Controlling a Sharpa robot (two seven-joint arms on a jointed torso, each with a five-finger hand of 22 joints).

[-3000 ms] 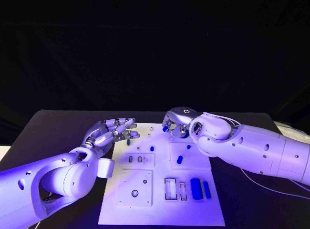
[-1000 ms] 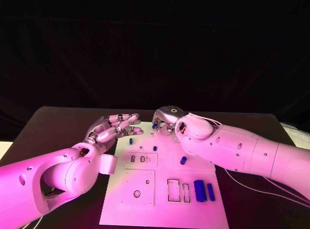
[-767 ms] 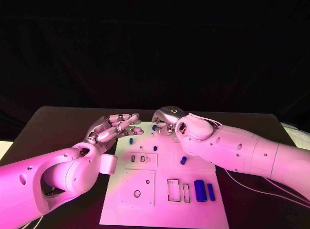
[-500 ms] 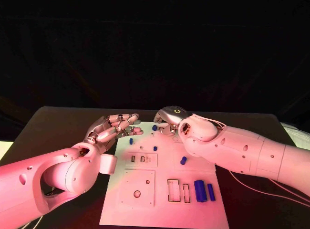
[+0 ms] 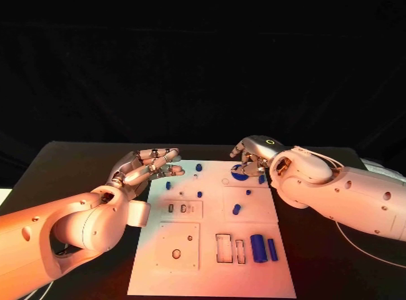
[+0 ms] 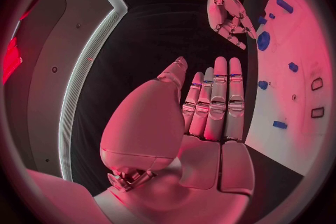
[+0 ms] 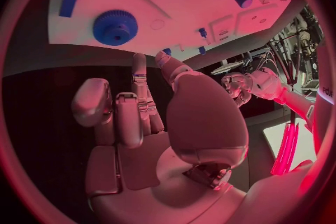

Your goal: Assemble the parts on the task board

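Left robot hand (image 5: 149, 165): hovers at the far left corner of the board (image 5: 212, 275), fingers (image 6: 218, 102) stretched out side by side, thumb apart, nothing in it; released. In the left wrist view it lies over the black worktop (image 5: 68, 169) just beside the board edge.

Right robot hand (image 5: 253, 159): at the far right corner of the board, fingers curled down above a round blue gear (image 5: 240, 176). Right wrist view shows the fingers (image 7: 139, 102) loosely bent, apart and free of any part; the gear (image 7: 115, 27) sits on the board beyond the fingertips, not touched.

Parts on the board: small blue pegs near the far edge (image 5: 198, 167) and near the left hand (image 5: 168, 185); one mid-board (image 5: 237, 209); two long blue bars (image 5: 259, 247) side by side near the right edge, next to empty rectangular slots (image 5: 223, 247).

Surface: black worktop, white board centred on it. Background black, no room detail in the head view.

Hard to make out: the right arm covers the board's far right edge; cannot tell whether the pegs stand in holes or lie loose.
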